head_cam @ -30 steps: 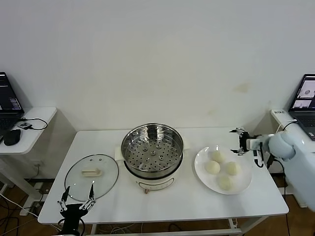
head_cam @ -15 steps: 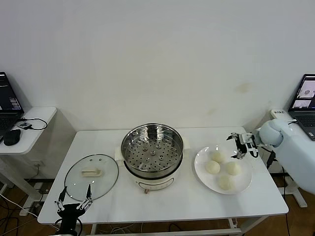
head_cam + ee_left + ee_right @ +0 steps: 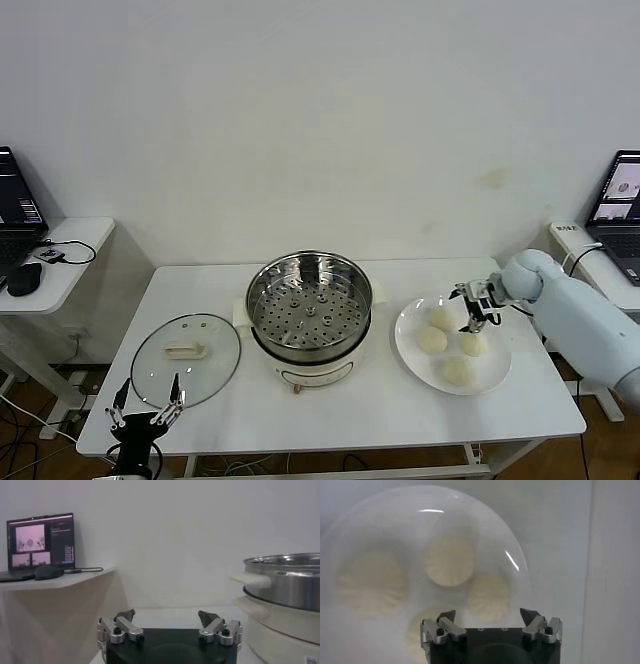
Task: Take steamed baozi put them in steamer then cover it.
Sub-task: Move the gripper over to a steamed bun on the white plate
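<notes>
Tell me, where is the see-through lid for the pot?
In the head view the glass lid lies flat on the white table, on the robot's left side, next to the steamer and just beyond the left gripper.

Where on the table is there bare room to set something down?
Free: the table's front strip before the steamer, and the back-left corner behind the cover. Some room right of the plate. Crowded: the plate, with four baozi and the open right gripper over them; the open left gripper waits at the front-left edge.
</notes>
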Action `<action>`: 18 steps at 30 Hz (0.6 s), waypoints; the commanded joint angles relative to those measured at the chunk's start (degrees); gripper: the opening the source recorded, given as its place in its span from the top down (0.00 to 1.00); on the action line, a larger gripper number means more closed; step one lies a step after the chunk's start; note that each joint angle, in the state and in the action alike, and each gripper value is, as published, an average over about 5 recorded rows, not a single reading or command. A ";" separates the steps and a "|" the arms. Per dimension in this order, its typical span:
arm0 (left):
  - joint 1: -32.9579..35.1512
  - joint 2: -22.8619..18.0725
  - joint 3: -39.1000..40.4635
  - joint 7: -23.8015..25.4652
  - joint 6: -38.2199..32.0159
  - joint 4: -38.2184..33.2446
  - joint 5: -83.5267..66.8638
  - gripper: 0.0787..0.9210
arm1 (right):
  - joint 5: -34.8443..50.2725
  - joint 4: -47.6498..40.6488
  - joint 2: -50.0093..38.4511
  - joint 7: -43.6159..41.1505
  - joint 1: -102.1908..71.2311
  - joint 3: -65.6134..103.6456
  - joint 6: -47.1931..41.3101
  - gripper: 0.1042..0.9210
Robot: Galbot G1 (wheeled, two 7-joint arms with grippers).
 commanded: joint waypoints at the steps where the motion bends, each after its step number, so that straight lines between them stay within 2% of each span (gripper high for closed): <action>1: -0.02 -0.03 -0.08 -0.07 -0.06 0.03 -0.06 0.12 | -2.05 -3.57 2.12 0.39 0.74 -1.38 -0.04 0.17; 12: -0.29 -0.12 -0.06 -0.23 -0.13 0.20 -0.08 0.12 | -2.80 -5.66 3.94 1.64 0.63 -1.25 -0.18 0.21; 18: -0.11 -0.19 -0.06 -0.32 -0.31 0.28 -0.06 0.12 | -2.82 -6.24 4.58 1.73 0.68 -1.34 -0.27 0.28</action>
